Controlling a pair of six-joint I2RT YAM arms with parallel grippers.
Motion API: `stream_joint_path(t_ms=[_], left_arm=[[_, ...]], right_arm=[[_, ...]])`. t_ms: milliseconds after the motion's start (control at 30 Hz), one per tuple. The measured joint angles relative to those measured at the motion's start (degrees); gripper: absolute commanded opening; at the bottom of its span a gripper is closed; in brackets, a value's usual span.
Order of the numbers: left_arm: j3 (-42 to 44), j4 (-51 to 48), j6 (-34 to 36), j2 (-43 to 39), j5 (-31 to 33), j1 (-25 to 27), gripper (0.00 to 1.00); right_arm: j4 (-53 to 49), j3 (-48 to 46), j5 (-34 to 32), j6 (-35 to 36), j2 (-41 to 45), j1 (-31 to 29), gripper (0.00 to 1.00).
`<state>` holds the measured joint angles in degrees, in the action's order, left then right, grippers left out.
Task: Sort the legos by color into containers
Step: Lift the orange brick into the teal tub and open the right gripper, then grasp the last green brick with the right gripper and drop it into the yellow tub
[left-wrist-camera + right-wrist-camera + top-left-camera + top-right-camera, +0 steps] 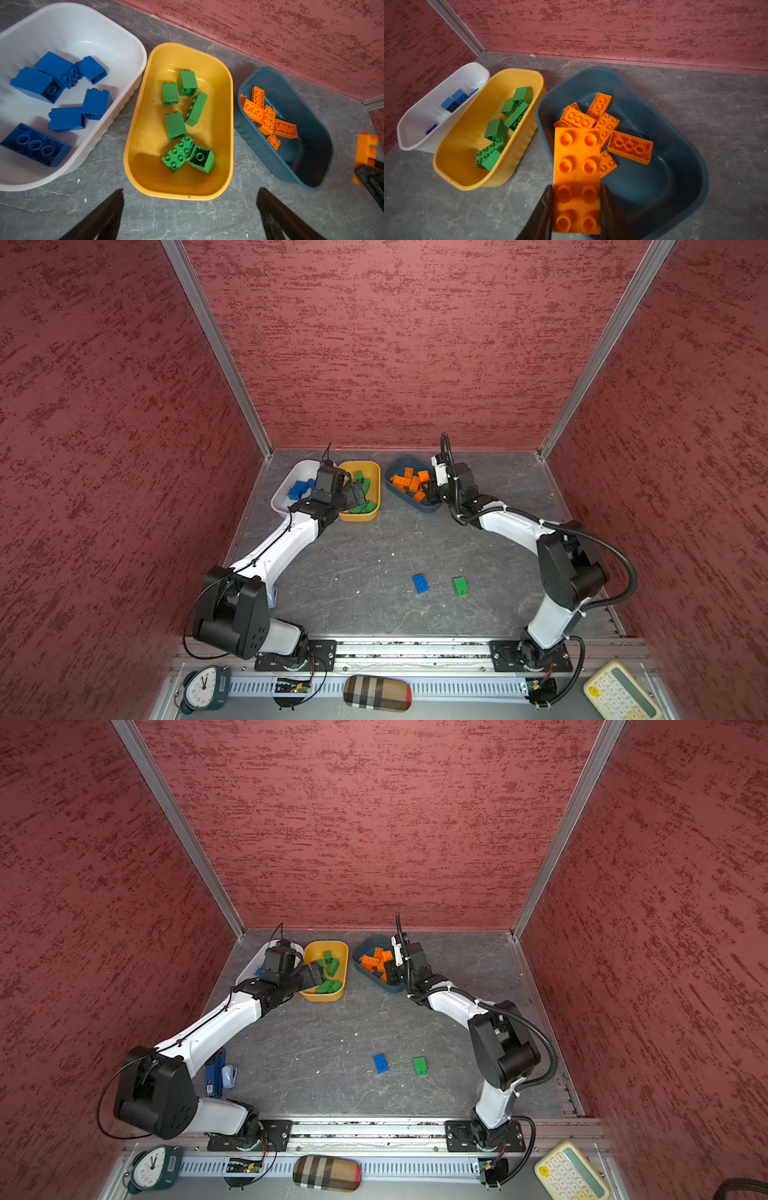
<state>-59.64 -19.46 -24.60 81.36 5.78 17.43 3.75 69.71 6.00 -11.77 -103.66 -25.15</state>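
Your right tool [576,188] clamps a long orange brick [577,162] above the rim of the teal tub [685,145]; ease it over the tub's middle before letting go. Your left tool [190,189] gapes empty nearby.

No text can be read; the clock [202,689] dial's numerals are too small.

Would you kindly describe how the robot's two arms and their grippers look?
Both arms have white link shells and bulky black joint housings. The left arm carries a thin black cable; the right arm a thick corrugated black hose. The left gripper and right gripper have black, tapering fingers.
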Motion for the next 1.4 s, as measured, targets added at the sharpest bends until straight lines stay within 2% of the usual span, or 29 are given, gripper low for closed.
stream_joint_path(t_ms=[100, 233, 433, 533, 700, 800, 1000, 1167, 1333, 1400], left_arm=[[0.0, 0.0, 0.3, 0.0, -1.4, 0.0, 0.99], [0.0, 0.0, 0.6, 0.0, -1.2, 0.3, 1.00], [0.0, 0.0, 0.5, 0.0, -0.4, 0.4, 1.00], [0.0, 0.0, 0.4, 0.0, 0.0, 0.6, 1.00], [0.0, 0.0, 1.0, 0.0, 0.8, 2.1, 0.99], [0.0, 0.2, 1.4, 0.0, 0.7, 3.3, 1.00], [1.9, 4.8, 2.5, 0.0, -2.3, 5.2, 1.00], [2.4, 6.8, 5.7, 0.3, -3.7, 10.2, 0.99], [2.3, 7.5, 8.7, 2.5, -3.3, 15.9, 0.99], [2.3, 7.5, 9.5, 3.6, -2.6, 17.7, 1.00]], right_arm=[[-4.0, 5.3, 3.0, 0.8, -4.8, 2.6, 0.22], [-11.6, 11.9, 5.0, 5.4, -9.8, 3.8, 0.25], [-20.4, 15.8, 5.4, 12.3, -11.6, 4.0, 0.54], [-22.2, 16.9, 5.2, 13.5, -11.6, 4.0, 0.63], [-23.9, 16.9, 5.6, 12.8, -10.5, 4.0, 0.70], [-23.5, 13.2, 5.8, 10.7, -6.2, 4.0, 0.74], [-21.1, 0.8, 4.9, 3.5, 9.0, 4.0, 0.80], [-18.2, -12.7, 1.3, -5.6, 23.5, 3.9, 0.83], [-23.8, -23.8, -2.6, -15.5, 34.9, 3.9, 0.83], [-27.7, -26.6, -2.8, -19.1, 38.2, 3.5, 0.86]])
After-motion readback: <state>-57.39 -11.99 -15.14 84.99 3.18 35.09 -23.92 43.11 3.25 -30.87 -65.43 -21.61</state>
